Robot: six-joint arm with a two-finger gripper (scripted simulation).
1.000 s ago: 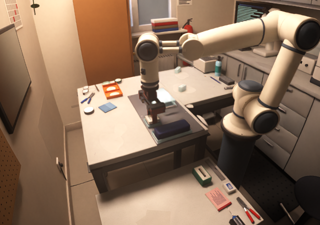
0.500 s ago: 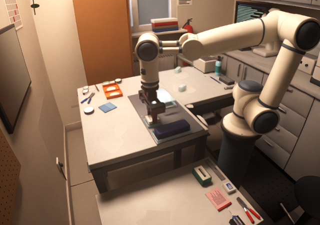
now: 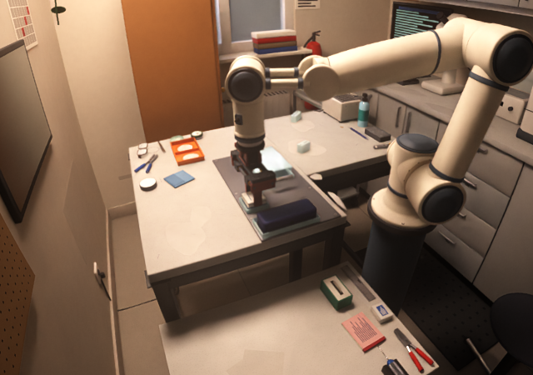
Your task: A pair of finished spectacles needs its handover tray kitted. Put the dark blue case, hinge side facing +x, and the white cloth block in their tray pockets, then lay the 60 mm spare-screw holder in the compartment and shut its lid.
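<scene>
My gripper (image 3: 254,199) points straight down over the near-left part of the dark tray (image 3: 275,190) on the middle table. The white cloth block (image 3: 248,199) sits low in its teal-edged pocket right at the fingertips, partly hidden by them. Just to the right, the dark blue case (image 3: 286,214) lies flat in its own pocket along the tray's near edge. Behind the gripper, the pale compartment (image 3: 275,162) sits at the tray's far end with its lid raised. I cannot pick out the spare-screw holder. The gripper is closed on the white cloth block.
The table's near edge runs just below the tray. On the left lie an orange tray (image 3: 186,150), a blue cloth (image 3: 179,178), a white disc (image 3: 147,184) and blue-handled tools. Two small pale blocks (image 3: 303,146) sit on the far table.
</scene>
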